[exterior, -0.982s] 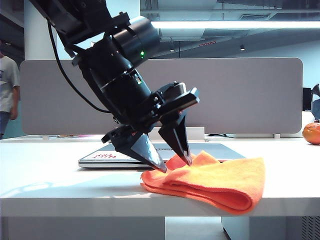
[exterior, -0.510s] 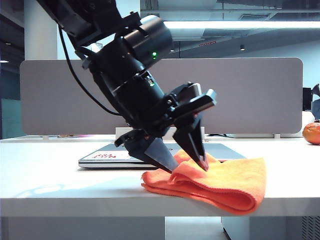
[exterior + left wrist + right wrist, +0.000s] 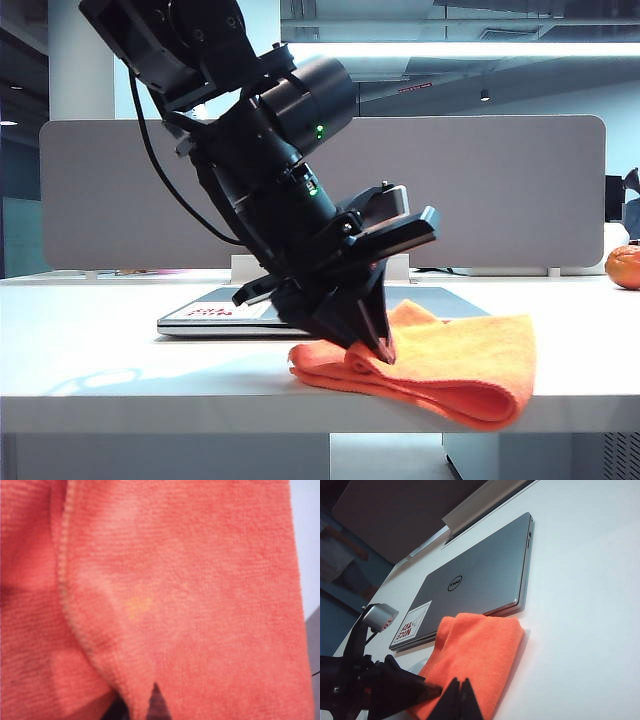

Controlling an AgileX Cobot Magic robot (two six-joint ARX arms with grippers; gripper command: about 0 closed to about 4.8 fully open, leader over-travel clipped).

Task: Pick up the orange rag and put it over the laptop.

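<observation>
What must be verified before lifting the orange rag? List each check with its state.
1. left gripper shut on the orange rag, near its left end in the exterior view: ok.
2. Grip catches every folded layer: cannot tell.
3. Rag clear of the table: not ok, it lies on it.
4. the laptop closed, lid bare behind the rag: ok.
5. right gripper shut, outside the exterior view, clear of the lift path: ok.
</observation>
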